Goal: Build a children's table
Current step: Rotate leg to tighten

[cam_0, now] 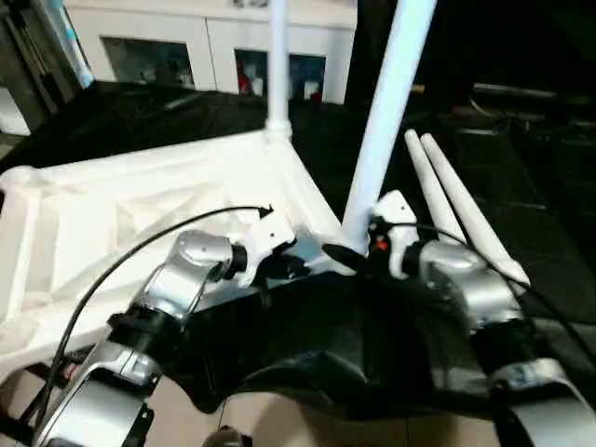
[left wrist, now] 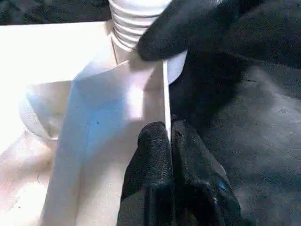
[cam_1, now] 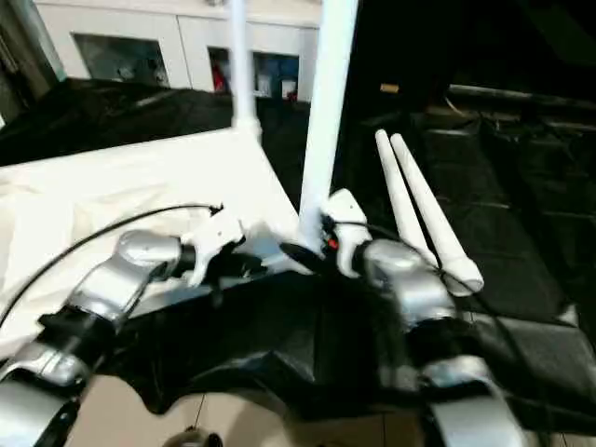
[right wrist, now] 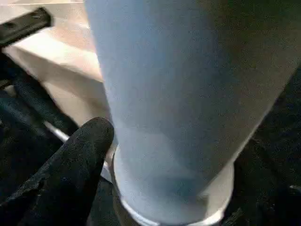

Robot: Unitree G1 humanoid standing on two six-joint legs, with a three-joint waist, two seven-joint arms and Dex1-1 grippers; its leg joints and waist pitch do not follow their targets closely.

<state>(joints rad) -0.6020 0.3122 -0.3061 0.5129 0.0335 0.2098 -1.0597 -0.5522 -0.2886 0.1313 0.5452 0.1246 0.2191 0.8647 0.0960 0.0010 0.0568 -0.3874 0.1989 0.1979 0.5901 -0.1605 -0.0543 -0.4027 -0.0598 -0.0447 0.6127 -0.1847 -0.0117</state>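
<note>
Tabletop point(cam_0: 140, 223) lying underside up on black sheeting point(cam_0: 317, 345), ribs showing, near edge running toward the front corner. Left gripper point(left wrist: 168, 136) at that edge — jaws pressed together on the thin white rim, one finger either side. Right gripper point(cam_0: 346, 253) at the front corner, black finger point(right wrist: 80, 160) against the base of a leg point(cam_0: 386, 112); jaws half open around that leg just above its threaded end, seen ribbed in the left wrist view. Leg leaning slightly, foot at the corner socket. Second leg point(cam_0: 277, 65) standing upright in the far corner. Two spare legs point(cam_0: 456, 209) lying side by side, touching, on the sheeting just beside the right forearm. Little open room between the grippers; more beyond the spare legs, toward the right. White cabinet point(cam_0: 214, 47) with glass doors well behind. Bare floor point(cam_0: 307, 419) at the near edge of the sheeting.
</note>
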